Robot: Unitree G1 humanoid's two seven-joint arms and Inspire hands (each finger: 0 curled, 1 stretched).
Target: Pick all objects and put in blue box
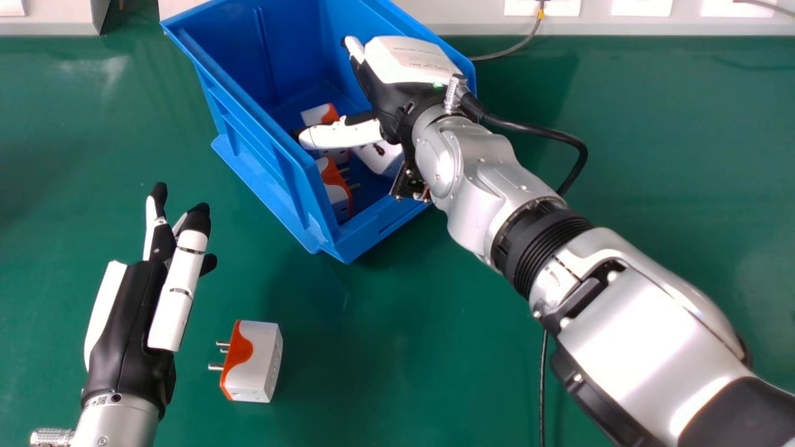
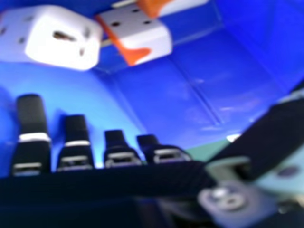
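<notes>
Right hand (image 1: 394, 99) over blue box (image 1: 261, 155): fingers extended, thumb spread apart, nothing clamped. White-and-orange plug adapters (image 1: 333, 186) inside, below thumb. Left hand (image 1: 133, 329): fingers nearly straight, tips slightly apart, holding nothing; last loose adapter (image 1: 254, 360) beside it, nearer palm than fingertips. Risks: thumb snagging box wall on lifting, dragging box; slick sides slipping from fingers. Adapter blocky, smooth-looking, with round metal prongs; box ribbed, glossy, plastic-looking.

No text can be read: the print on the right hand's (image 1: 407, 59) white back is too small, as are the tiny marks at the left hand's (image 1: 133, 335) wrist.
</notes>
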